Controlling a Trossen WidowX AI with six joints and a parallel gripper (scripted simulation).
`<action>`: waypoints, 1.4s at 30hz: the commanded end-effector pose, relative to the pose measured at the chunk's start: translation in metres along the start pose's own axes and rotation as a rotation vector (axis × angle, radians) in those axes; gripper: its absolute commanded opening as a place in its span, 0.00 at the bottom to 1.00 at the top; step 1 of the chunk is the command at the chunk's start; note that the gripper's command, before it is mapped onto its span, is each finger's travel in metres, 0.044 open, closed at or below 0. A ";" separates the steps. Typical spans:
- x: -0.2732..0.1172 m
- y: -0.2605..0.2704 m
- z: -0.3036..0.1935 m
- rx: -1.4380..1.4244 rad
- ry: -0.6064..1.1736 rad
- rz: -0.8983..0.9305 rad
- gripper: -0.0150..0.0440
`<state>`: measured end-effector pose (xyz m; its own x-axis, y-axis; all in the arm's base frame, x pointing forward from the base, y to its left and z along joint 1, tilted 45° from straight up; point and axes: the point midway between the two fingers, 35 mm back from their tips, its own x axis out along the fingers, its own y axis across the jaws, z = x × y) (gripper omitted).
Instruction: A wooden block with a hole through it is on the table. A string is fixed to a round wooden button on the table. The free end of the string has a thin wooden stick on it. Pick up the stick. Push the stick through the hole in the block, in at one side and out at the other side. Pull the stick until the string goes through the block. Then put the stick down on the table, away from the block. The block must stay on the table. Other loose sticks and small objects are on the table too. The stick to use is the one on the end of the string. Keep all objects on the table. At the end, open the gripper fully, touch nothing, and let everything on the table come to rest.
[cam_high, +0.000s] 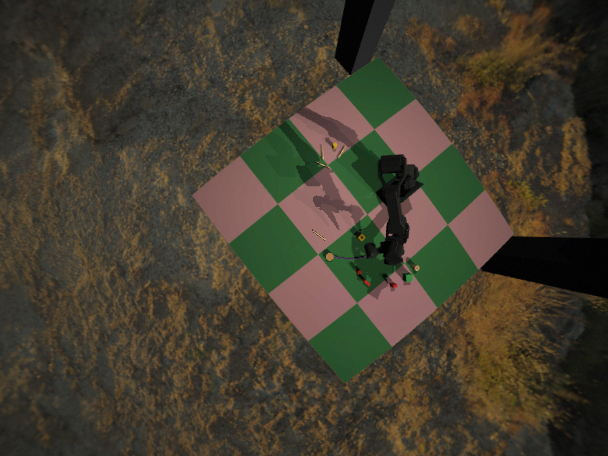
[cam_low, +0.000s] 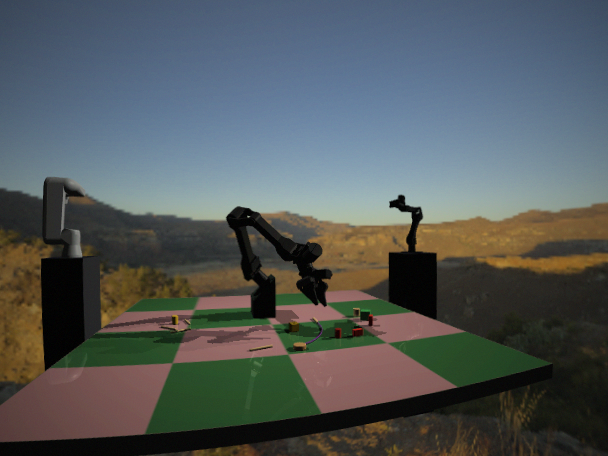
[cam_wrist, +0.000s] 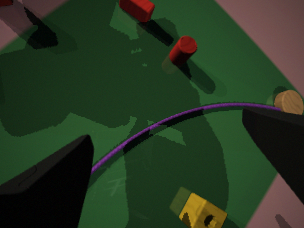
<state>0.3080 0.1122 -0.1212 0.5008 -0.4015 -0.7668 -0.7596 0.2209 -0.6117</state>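
Note:
The yellowish block (cam_high: 361, 237) (cam_low: 293, 327) (cam_wrist: 196, 205) stands on the table; a dark hole shows in it in the wrist view. The round wooden button (cam_high: 329, 257) (cam_low: 300, 346) (cam_wrist: 289, 102) lies on the table. The purple string (cam_high: 345, 258) (cam_low: 320, 331) (cam_wrist: 202, 108) curves away from it. The string's light wooden stick (cam_low: 315, 319) lies at its far end in the exterior view; it is hidden in the other views. My gripper (cam_low: 321, 304) (cam_wrist: 167, 128) is wide open and empty, above the table near the stick, with the string passing below between its fingers in the wrist view.
A red cylinder (cam_high: 359, 272) (cam_wrist: 184, 50) and red block (cam_high: 367, 283) (cam_wrist: 136, 9) are near the string. Another red piece (cam_high: 394, 285), a green cube (cam_high: 408, 278) and a wooden cylinder (cam_high: 416, 268) are farther right. A loose stick (cam_high: 319, 235) lies near the button.

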 end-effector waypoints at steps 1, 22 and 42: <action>0.004 -0.037 -0.068 -0.602 0.316 0.318 1.00; -0.004 -0.049 -0.090 -0.773 0.366 0.452 1.00; -0.008 -0.050 -0.086 0.304 0.537 0.188 1.00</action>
<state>0.3060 0.0257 -0.0705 0.0321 -0.7008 -0.7126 -0.9466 0.2075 -0.2468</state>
